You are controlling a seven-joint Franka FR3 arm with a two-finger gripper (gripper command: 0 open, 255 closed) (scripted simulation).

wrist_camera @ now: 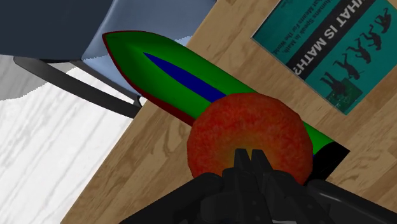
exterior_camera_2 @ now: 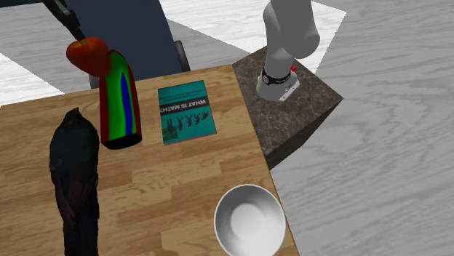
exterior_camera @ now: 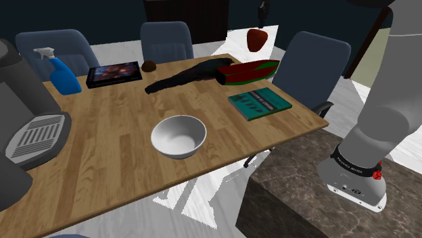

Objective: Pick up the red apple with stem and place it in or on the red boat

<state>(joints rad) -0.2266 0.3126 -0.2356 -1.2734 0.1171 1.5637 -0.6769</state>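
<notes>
My gripper (exterior_camera: 260,24) was clamped on the red apple (exterior_camera: 257,39), the two black fingers (wrist_camera: 240,167) pinched close together at its top. The apple hung in the air over the boat (exterior_camera: 249,71), apart from it. The boat lay near the far edge of the wooden table (exterior_camera: 115,128), red along the hull, with a green deck and a blue stripe down its middle. A white bowl (exterior_camera: 178,136) stood upright toward the table's near edge, well apart from the boat, its inside showing plain white. A teal book (exterior_camera: 259,103) lay flat just beside the boat, between it and the bowl. From my wrist the apple covered only the boat's part toward the blunt end, so I saw the pointed end, the middle with its stripe and a dark corner of the other end. My own fingers hid the spot where the stem should sit. The book was cut off there by the picture's edge. In the shoulder view the upper part of my gripper ran out of the top edge. A dark heap (exterior_camera: 186,76) lay against the boat on that view's left, and I could not tell what it was. A small brown thing (exterior_camera: 149,66) beyond it was too small to name.
</notes>
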